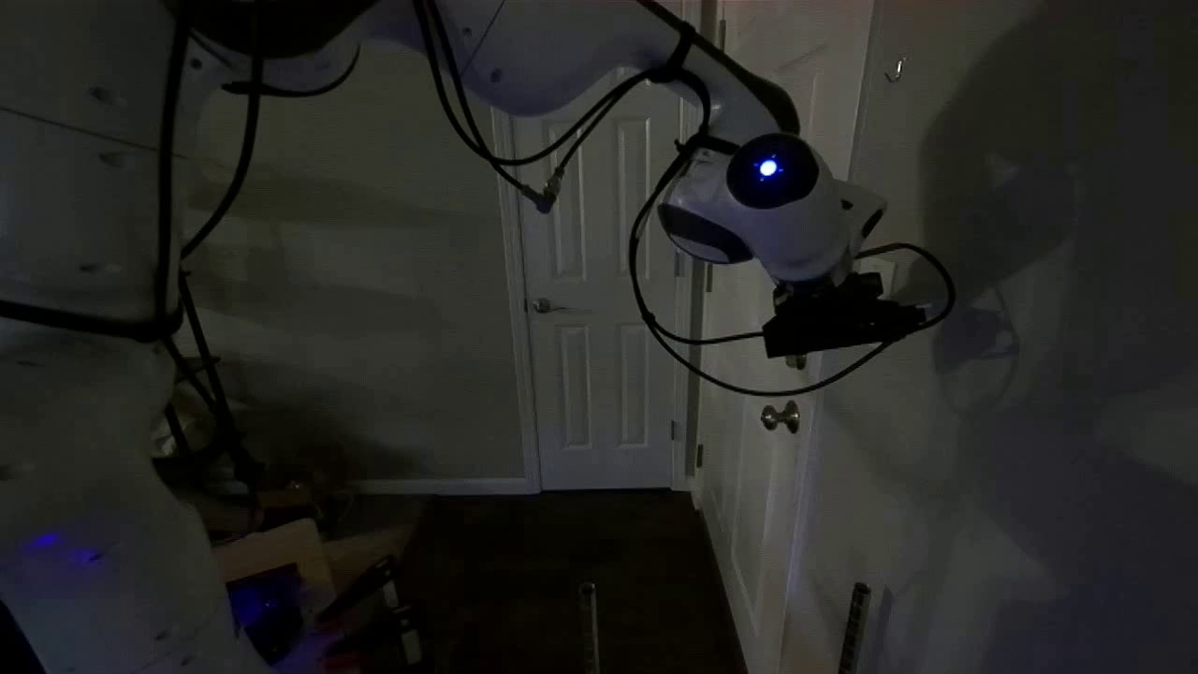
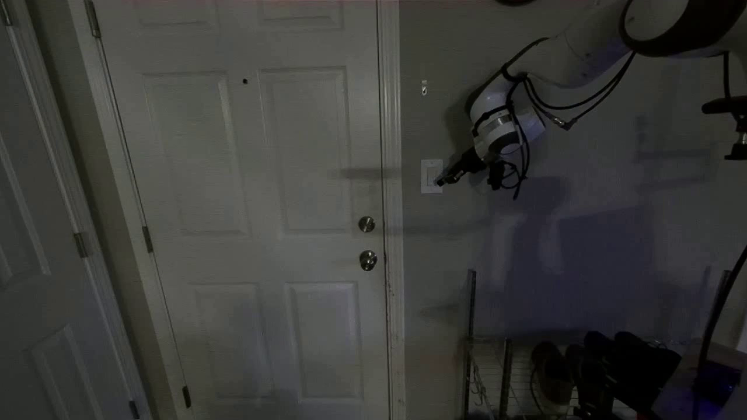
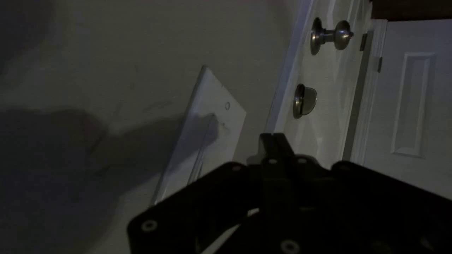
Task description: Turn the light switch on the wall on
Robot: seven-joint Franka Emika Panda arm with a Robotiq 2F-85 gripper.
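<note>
Hand (image 3: pixel 273 137) holding nothing, fingertips (image 3: pixel 267 143) meeting. Light switch (image 2: pixel 430 173) standing upright between hand and door (image 2: pixel 254 256), near edge passing behind fingertips; contact unclear.

It's dim in here; a panelled door (image 2: pixel 251 256) stands closed in its pale frame (image 2: pixel 391 116), dark floor (image 1: pixel 524 552) stretches below in an exterior view, and there, a wire rack (image 2: pixel 506 373) holds what look like shoes (image 2: pixel 633 359)!

White arm (image 1: pixel 538 61), looped black cables (image 1: pixel 777 392), blue light (image 1: pixel 767 168), black tool (image 3: pixel 272 137), pale screws (image 3: pixel 149 225)
</note>
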